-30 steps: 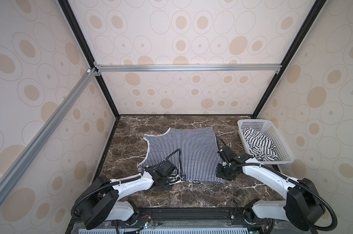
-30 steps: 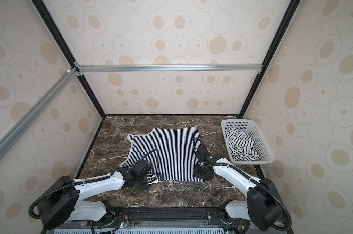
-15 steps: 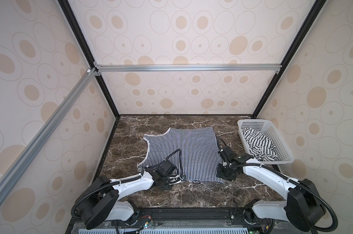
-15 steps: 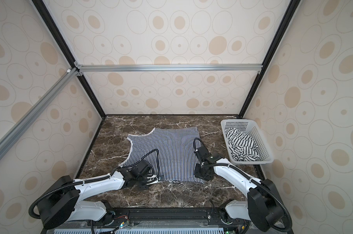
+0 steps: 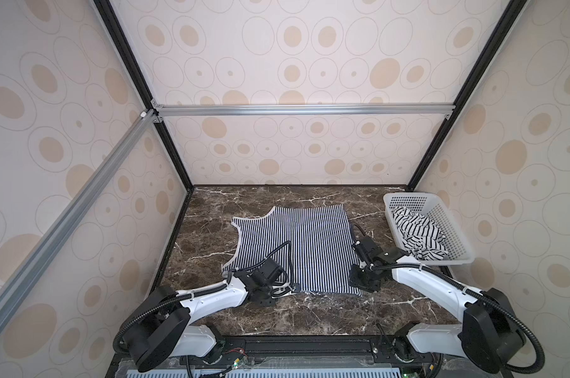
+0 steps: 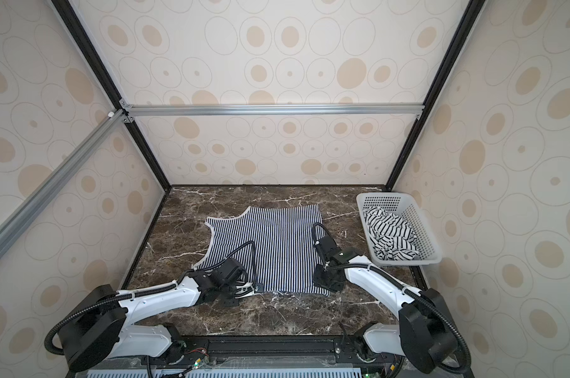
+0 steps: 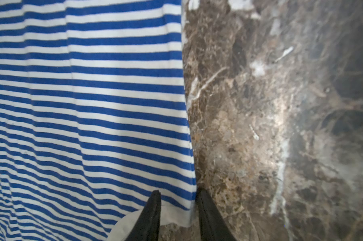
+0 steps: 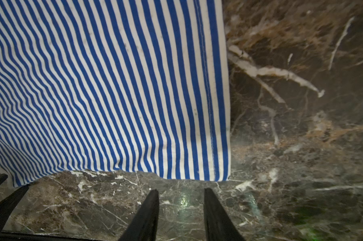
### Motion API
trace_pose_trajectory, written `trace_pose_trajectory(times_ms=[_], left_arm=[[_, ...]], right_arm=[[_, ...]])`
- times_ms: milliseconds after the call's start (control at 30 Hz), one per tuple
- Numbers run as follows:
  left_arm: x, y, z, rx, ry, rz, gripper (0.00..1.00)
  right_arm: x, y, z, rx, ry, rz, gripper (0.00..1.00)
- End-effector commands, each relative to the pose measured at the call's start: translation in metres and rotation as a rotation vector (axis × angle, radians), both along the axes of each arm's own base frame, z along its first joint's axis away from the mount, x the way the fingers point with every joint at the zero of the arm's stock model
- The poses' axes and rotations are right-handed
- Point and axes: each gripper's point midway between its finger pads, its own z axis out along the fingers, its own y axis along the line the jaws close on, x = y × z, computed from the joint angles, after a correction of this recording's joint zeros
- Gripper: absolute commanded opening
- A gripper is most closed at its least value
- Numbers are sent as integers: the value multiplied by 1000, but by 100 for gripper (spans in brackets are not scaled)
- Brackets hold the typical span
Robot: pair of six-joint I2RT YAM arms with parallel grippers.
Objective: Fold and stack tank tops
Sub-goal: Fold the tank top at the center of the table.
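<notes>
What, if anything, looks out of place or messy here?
Only the wide-striped tank top: it lies crumpled in a heap in the white basket, not folded. The fine-striped tank top lies spread flat on the marble table, with no tear or spill visible.

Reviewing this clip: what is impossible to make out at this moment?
- Navy-striped tank top: near edge partly hidden by left arm, both top views.
- Black-striped tank top: crumpled in basket; shape unreadable, top views.
- Left gripper: left wrist view, frame edge cuts fingers; grip on cloth unclear.
</notes>
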Motion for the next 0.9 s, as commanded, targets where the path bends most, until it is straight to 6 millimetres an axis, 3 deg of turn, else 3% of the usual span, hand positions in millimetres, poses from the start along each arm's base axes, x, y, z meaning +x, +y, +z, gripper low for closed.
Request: trace_pose_trajectory(times_ms=[0,500,867], left_arm=[[-27,38,-29,167,115,-17,32],[-30,46,-36,196,201,-31,20],[-36,22,-9,88,276,-41,7]], right_arm=[[-3,-4,-4,-14,18,-15,38],[0,-10,3,-23,0,-27,38],[-8,-12,-1,-15,26,-41,38]])
